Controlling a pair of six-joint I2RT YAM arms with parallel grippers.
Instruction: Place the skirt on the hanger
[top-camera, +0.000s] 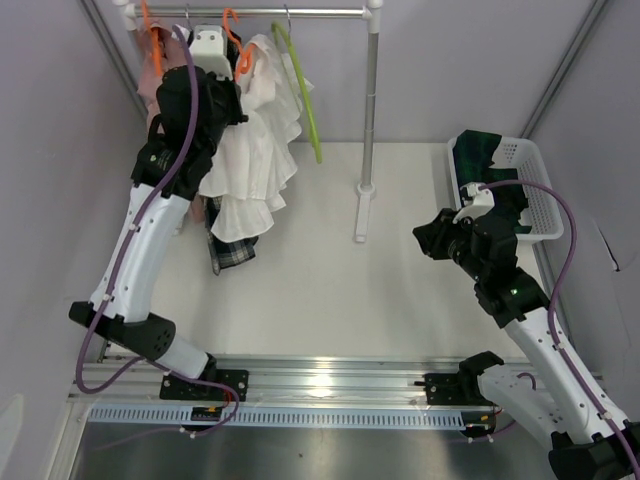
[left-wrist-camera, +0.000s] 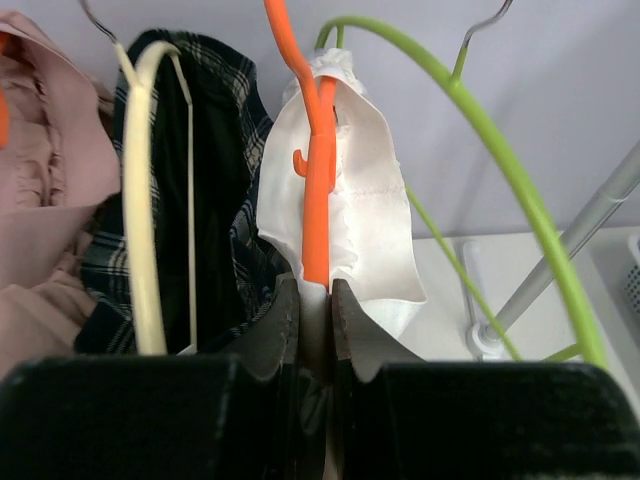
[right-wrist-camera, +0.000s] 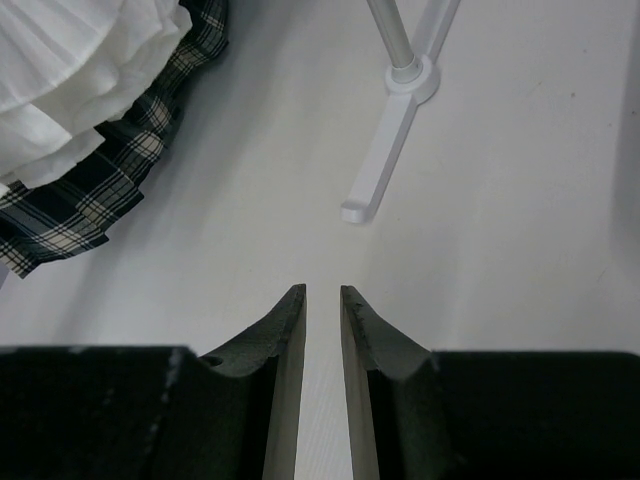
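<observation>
Up under the left half of the white clothes rail (top-camera: 300, 12), the left gripper (left-wrist-camera: 315, 290) has its fingers clamped on the lower end of a thin orange plastic hanger (left-wrist-camera: 318, 190). A white ruffled skirt (left-wrist-camera: 375, 220) is draped round that hanger, just beside a dark plaid skirt (left-wrist-camera: 225, 200) on a cream hanger (left-wrist-camera: 140, 220). The right gripper (right-wrist-camera: 322, 292), fingers narrowly apart with nothing between them, hovers over the white tabletop (right-wrist-camera: 500, 250) near the rail's foot (right-wrist-camera: 385, 170).

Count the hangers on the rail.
3: far-left orange hanger in pink garment; cream hanger in plaid skirt; bare green hanger rightmost. Others may be hidden.
</observation>
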